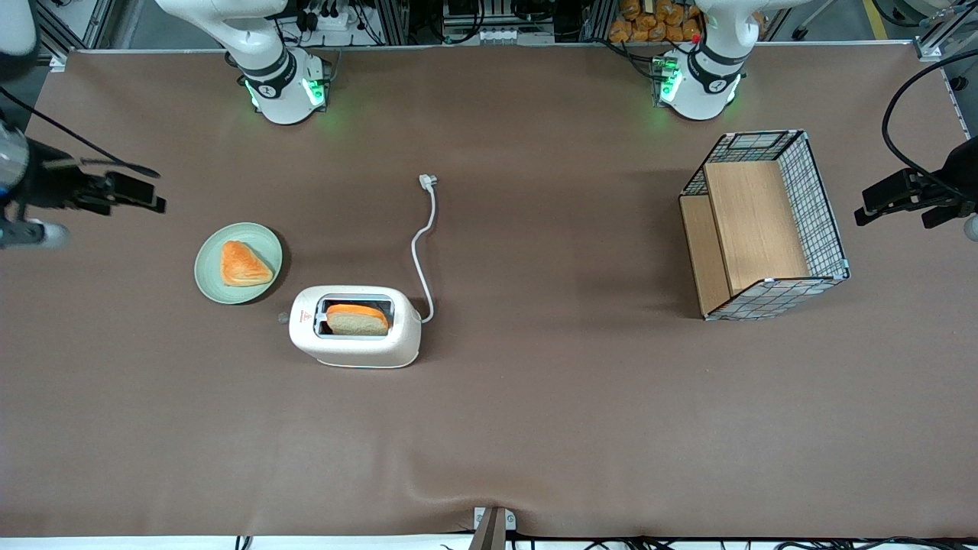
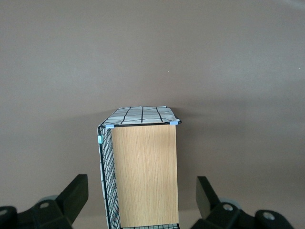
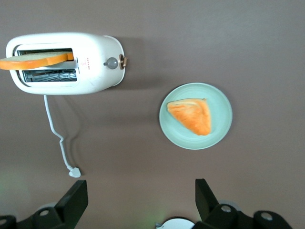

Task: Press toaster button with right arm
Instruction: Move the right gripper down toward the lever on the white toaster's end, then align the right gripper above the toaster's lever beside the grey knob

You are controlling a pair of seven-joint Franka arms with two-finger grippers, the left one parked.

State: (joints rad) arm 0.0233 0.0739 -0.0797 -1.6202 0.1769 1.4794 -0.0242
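High above the table, the gripper (image 3: 138, 202), seemingly spread open, hangs well apart from the toaster button (image 3: 112, 63).

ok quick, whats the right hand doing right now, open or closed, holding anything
Right hand: open, holding nothing, raised over the table toward the working arm's end, well away from the toaster and its button.
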